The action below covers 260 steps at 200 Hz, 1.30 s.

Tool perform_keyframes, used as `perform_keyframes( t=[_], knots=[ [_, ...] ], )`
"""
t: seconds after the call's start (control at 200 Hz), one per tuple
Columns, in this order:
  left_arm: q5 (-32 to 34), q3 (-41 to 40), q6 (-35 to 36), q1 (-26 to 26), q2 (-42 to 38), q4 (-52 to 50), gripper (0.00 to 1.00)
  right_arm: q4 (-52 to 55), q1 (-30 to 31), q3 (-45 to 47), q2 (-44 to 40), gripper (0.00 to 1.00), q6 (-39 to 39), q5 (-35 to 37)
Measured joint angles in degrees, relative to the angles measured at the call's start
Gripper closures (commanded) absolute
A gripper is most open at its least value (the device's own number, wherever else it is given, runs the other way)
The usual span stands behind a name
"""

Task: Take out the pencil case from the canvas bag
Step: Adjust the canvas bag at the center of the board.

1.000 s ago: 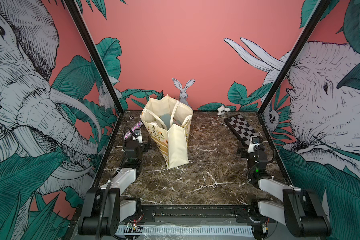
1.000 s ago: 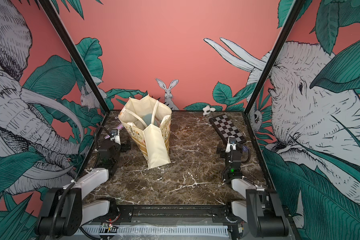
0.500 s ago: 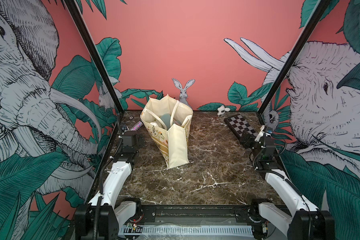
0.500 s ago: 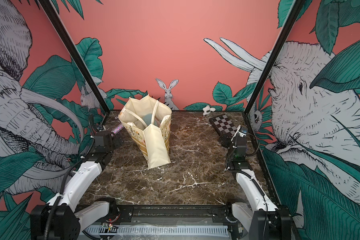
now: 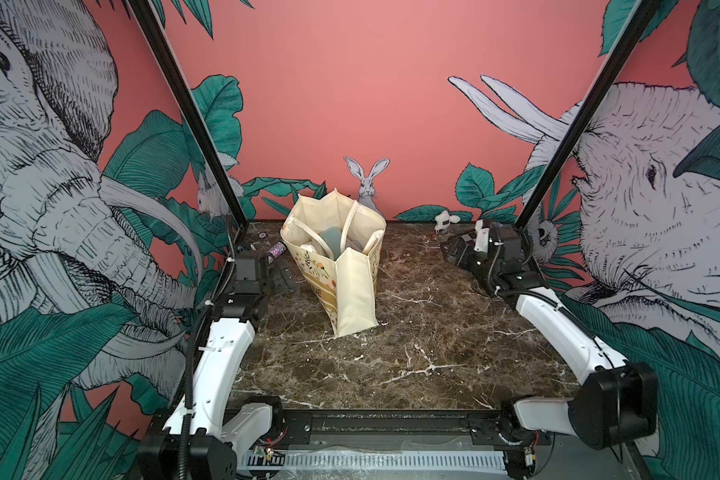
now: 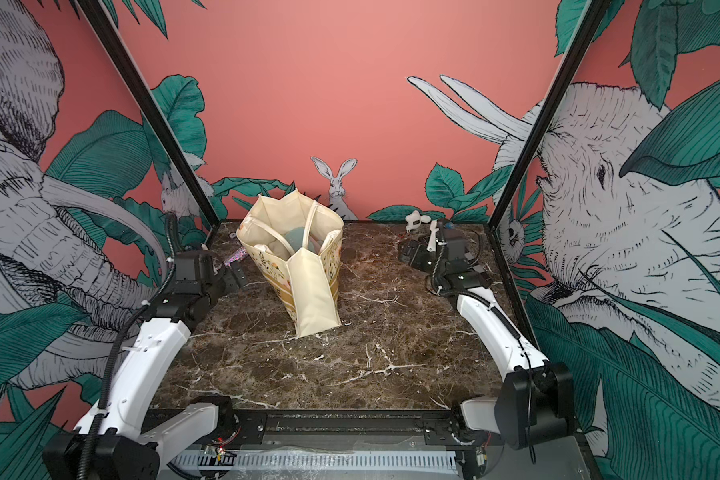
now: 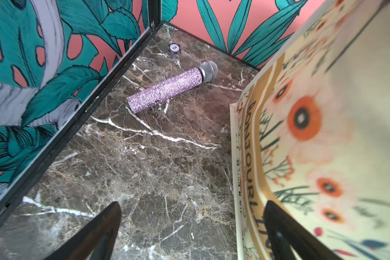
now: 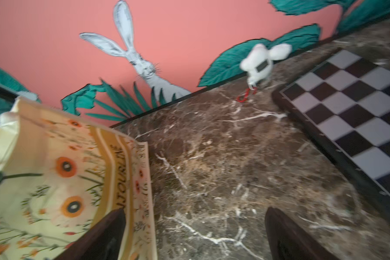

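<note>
One marble table (image 5: pixel 391 353) carries the whole scene. Largest on it is the canvas bag (image 5: pixel 341 266), which stands upright left of centre, toward the far edge. Its mouth gapes and both loop handles sag across the opening. Nothing has been lifted out yet. A grey-teal rounded item (image 5: pixel 332 243) lies deep in the mouth and is probably the pencil case, though too little of it shows to be sure. Reaching in, gripping and lifting out all remain to be done. The chessboard (image 8: pixel 347 108) lies along the right edge near the far corner. The right gripper (image 8: pixel 195 209) hangs over that area, well apart from the bag, with its jaws spread wide and nothing between them. The left gripper (image 7: pixel 191 203) sits low, just beside the bag's printed face on the side nearer the left edge. It is equally wide open and empty, and whether one finger brushes the cloth cannot be told. Smaller items lie near the far edge: a glittery purple microphone (image 7: pixel 171 90), a white plush keyring (image 8: pixel 259 65) and a poker chip (image 7: pixel 174 48).
</note>
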State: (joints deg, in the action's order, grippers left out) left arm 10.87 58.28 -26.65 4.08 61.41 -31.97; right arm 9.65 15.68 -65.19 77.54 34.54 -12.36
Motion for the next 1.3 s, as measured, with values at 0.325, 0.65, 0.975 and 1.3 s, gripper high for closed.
perform_keyframes(
  t=[0.325,0.65,0.975,1.3],
  knots=[
    [-4.74,-5.97,-2.64,0.00,-3.37,-2.16,0.00,13.79,8.92,-27.04,12.59,0.08,-0.98,-3.30],
    [-7.56,-4.72,-1.55,0.00,-9.05,-1.40,0.00,36.72,16.41,-56.94,29.73,0.25,-8.66,3.15],
    [-9.88,-0.26,-1.55,0.00,-5.25,-1.51,0.00,52.57,17.84,-82.40,45.13,0.35,-12.70,7.02],
    [-10.01,8.39,-1.16,0.00,-1.36,-1.51,0.00,55.34,17.84,-89.44,51.52,0.45,-12.44,4.66]
  ],
)
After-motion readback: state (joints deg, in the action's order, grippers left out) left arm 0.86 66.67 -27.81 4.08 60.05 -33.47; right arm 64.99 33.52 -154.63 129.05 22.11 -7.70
